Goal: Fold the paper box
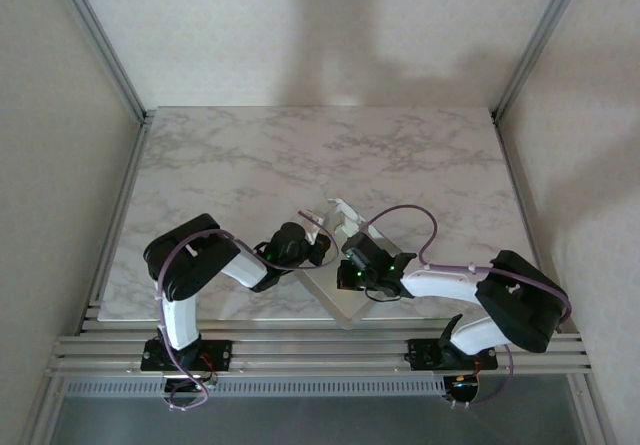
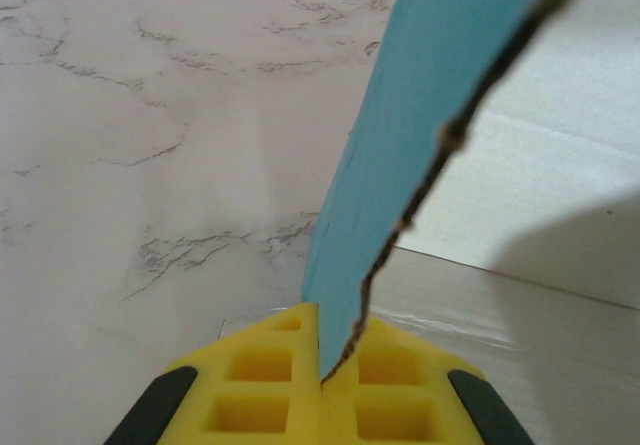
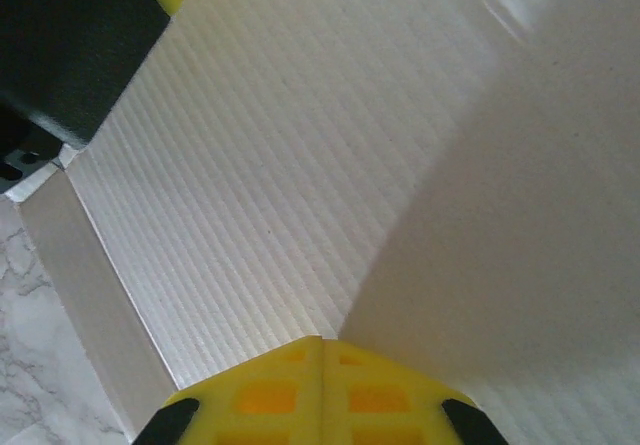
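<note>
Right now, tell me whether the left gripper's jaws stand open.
No: the left gripper is shut, pinching the turquoise flap of the paper box.

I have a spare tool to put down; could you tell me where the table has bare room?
The far half of the table is bare, from the paper box to the back wall, as is a strip outside the left arm. The near middle is crowded: the left gripper and right gripper meet at it.
</note>
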